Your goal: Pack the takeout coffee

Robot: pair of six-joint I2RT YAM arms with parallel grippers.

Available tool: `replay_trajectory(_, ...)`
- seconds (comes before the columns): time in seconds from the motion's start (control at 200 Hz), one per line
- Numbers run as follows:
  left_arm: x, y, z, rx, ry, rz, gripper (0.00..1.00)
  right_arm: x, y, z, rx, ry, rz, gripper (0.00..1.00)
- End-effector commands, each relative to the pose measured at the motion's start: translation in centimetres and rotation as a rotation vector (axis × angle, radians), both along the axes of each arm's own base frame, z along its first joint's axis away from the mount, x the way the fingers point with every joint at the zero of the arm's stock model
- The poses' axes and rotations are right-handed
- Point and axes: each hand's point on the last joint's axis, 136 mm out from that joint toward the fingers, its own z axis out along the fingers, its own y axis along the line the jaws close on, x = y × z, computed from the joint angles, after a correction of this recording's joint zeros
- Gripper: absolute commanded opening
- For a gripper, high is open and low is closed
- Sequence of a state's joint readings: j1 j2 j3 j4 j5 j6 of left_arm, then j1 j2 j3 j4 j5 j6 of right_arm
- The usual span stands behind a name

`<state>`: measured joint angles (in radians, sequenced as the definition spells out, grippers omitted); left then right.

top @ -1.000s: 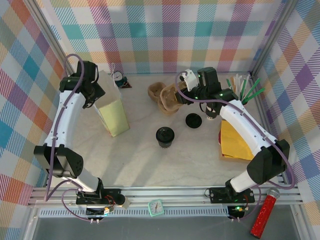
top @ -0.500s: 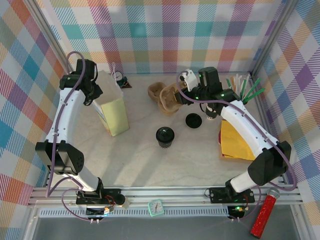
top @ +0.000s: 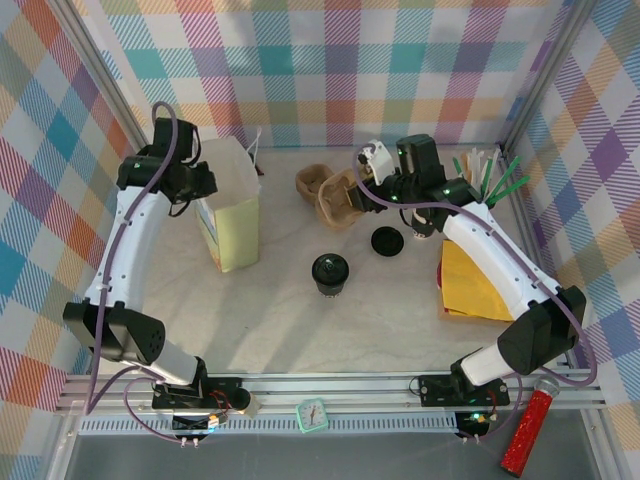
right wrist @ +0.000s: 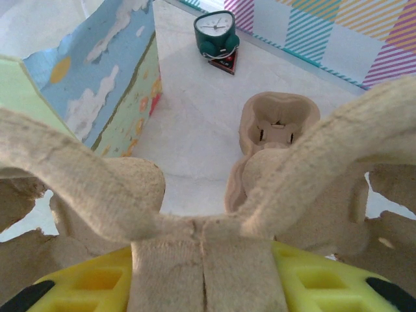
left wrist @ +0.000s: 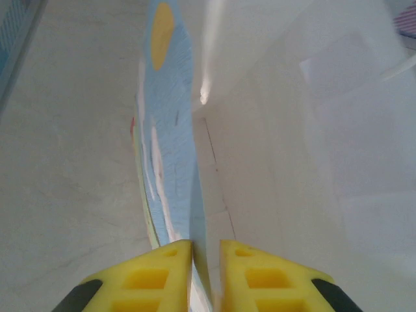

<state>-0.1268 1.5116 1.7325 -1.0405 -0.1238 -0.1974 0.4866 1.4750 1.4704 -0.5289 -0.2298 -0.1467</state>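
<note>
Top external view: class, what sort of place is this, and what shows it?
Likely a robotics test cell staged as a coffee counter: plaid walls on a metal frame, left arm and right arm bolted down, a paper bag and lidded takeout coffee.

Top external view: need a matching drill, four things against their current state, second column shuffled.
Things:
1. paper bag
2. cup carrier
3. takeout coffee
4. loose black lid

States:
A. stands free, lid on, nothing gripping it
B. wall between the left gripper's still-open fingers
C. lies flat, no cup under it
D. clamped in the right gripper

Pairs: 1-B, 2-D, 3-A, 4-C
</note>
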Motion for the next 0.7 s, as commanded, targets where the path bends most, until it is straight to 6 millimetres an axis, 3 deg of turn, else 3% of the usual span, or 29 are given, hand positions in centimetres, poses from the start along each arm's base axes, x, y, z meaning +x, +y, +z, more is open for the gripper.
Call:
replay_trajectory(0.0, -0.9, -0.9, 1.2, 0.035, -0.038, -0.095, 0.18, -1.3, 0.5, 3.0, 0.028, -0.062, 0.046, 0.43)
replay_trajectory(0.2, -1.7, -1.2, 2.6, 0.033, -0.075, -0.125, 0.19, -1.8, 0.4, 3.1, 0.027, -0.067, 0.045, 0.43)
replay_trajectory(0.415, -1.9, -1.2, 1.8, 0.023, -0.05, -0.109, 0.16, -2.0, 0.3, 2.9, 0.029, -0.066, 0.041, 0.43)
replay_trajectory(0.475, -1.9, -0.9, 1.7, 0.029, -0.046, -0.091, 0.26, -2.0, 0.3, 2.8, 0.029, -0.063, 0.04, 0.43)
replay_trajectory(0.55, -2.0, 0.0, 1.7, 0.058, -0.036, -0.041, 0.28, -2.1, 0.3, 2.7, 0.028, -0.059, 0.04, 0.43)
replay_trajectory(0.655, -2.2, 1.4, 2.5, 0.088, -0.047, 0.044, 0.39, -2.0, 0.3, 2.7, 0.024, -0.057, 0.039, 0.43)
replay_trajectory(0.695, -2.3, 1.8, 2.9, 0.091, -0.057, 0.075, 0.48, -2.0, 0.3, 2.7, 0.023, -0.06, 0.039, 0.43)
